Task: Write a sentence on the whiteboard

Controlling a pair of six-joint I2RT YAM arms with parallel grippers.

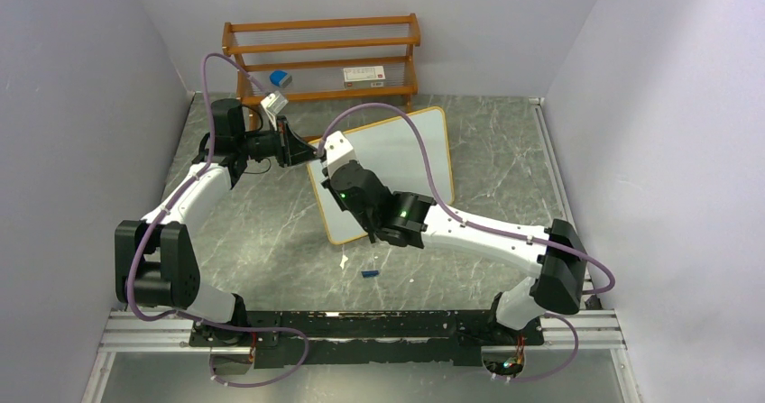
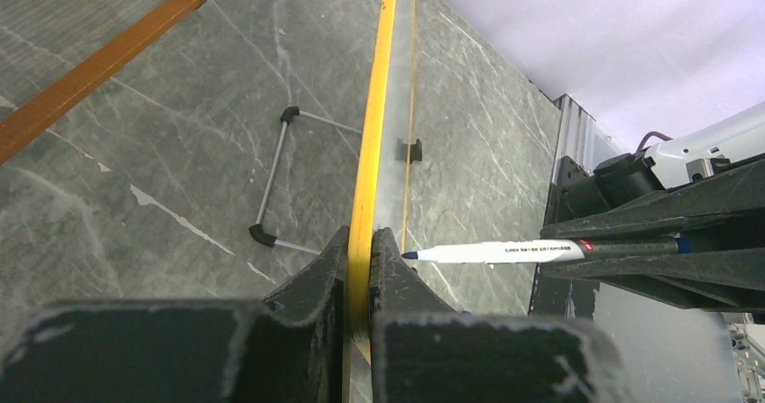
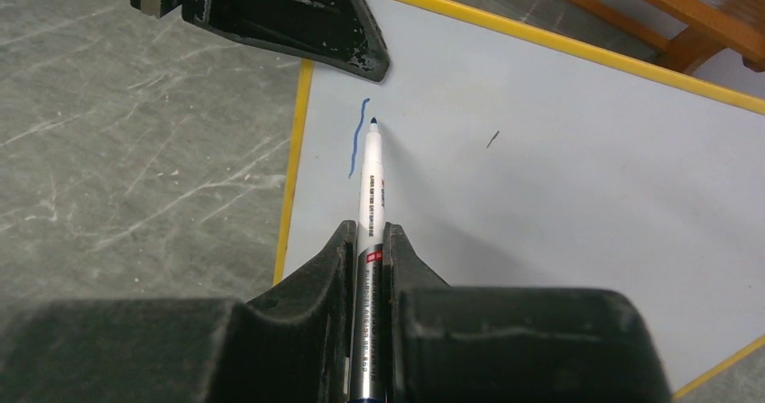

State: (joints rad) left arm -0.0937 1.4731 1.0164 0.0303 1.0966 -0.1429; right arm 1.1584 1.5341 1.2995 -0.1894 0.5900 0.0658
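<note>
The whiteboard (image 1: pixel 397 164) stands tilted on the table, white with a yellow-orange frame (image 3: pixel 291 173). My left gripper (image 1: pixel 307 151) is shut on its left frame edge (image 2: pixel 370 187), seen edge-on in the left wrist view. My right gripper (image 3: pixel 368 241) is shut on a white marker (image 3: pixel 371 182) whose blue tip is at the board's upper left. Of the sentence only one short blue stroke (image 3: pixel 357 141) shows beside the tip. The marker (image 2: pixel 505 253) also shows in the left wrist view. A small dark mark (image 3: pixel 493 139) lies further right on the board.
A brown wooden shelf rack (image 1: pixel 322 56) stands at the back with a blue object (image 1: pixel 280 78) and a white box (image 1: pixel 364 75). A blue marker cap (image 1: pixel 369 273) lies on the table in front of the board. The board's wire stand (image 2: pixel 275 182) and black foot (image 2: pixel 410 151) show behind it.
</note>
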